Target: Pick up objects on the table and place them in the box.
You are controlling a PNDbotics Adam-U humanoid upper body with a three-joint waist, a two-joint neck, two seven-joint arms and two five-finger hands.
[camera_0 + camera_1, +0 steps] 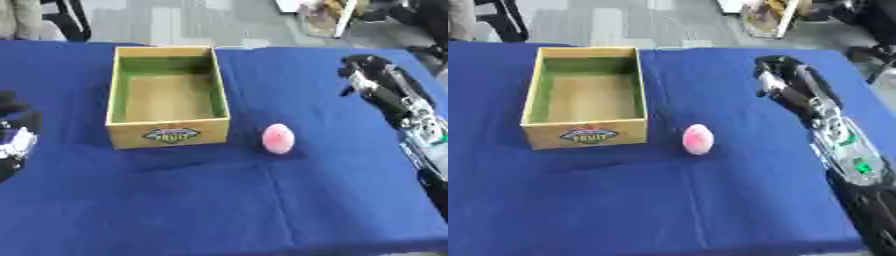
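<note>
Looking down at the blue table (219, 200), I judge the job barely begun: the box (168, 132) sits with nothing inside that I can see, only its bare floor and green walls. One pink egg-shaped object (278, 138) lies on the cloth just beside the box's front right corner, untouched. My right hand (776, 75) hangs well apart from it, fingers curled, holding nothing. My left hand (13, 142) shows at the left edge; its fingers I cannot tell.
</note>
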